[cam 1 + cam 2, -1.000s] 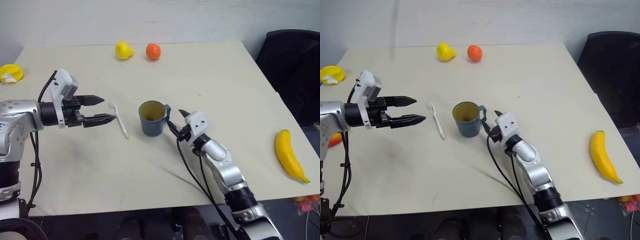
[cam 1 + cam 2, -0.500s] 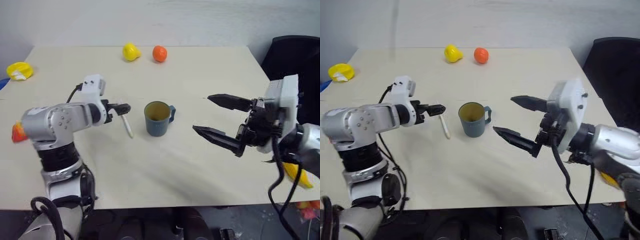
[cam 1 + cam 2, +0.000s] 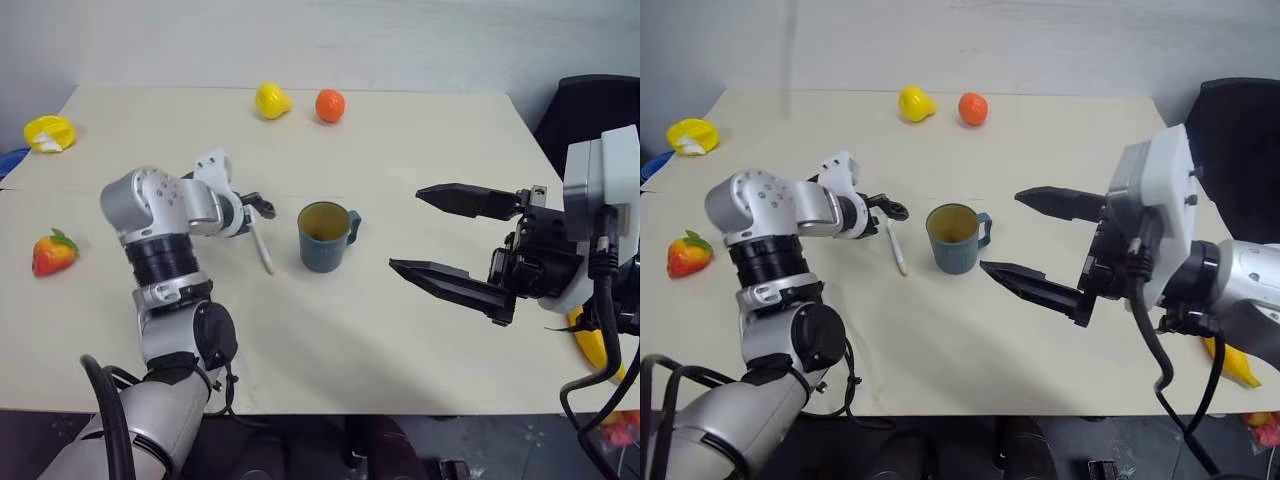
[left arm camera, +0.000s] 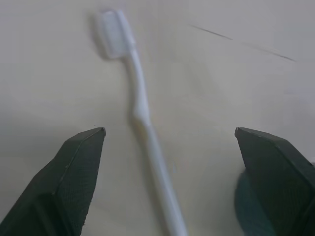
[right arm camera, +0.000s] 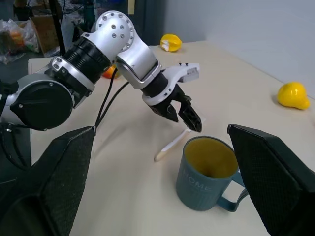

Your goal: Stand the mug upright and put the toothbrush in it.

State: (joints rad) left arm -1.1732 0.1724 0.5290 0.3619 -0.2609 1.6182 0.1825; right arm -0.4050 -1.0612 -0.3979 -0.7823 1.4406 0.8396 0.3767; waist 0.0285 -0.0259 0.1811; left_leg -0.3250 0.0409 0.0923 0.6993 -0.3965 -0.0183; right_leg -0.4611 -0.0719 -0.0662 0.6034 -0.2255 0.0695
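We find the mug (image 3: 323, 236) upright, both grippers open and empty; the left gripper (image 3: 890, 208) should straddle the toothbrush (image 4: 144, 129) mid-handle, then close squarely.

Both arms are silver metal with black ribbed joint rings and a dotted round shoulder housing; black cables loop alongside them. White plastic camera blocks sit at the wrists, and the left gripper (image 3: 892, 208) and right gripper (image 3: 440, 235) carry pointed matte-black fingers
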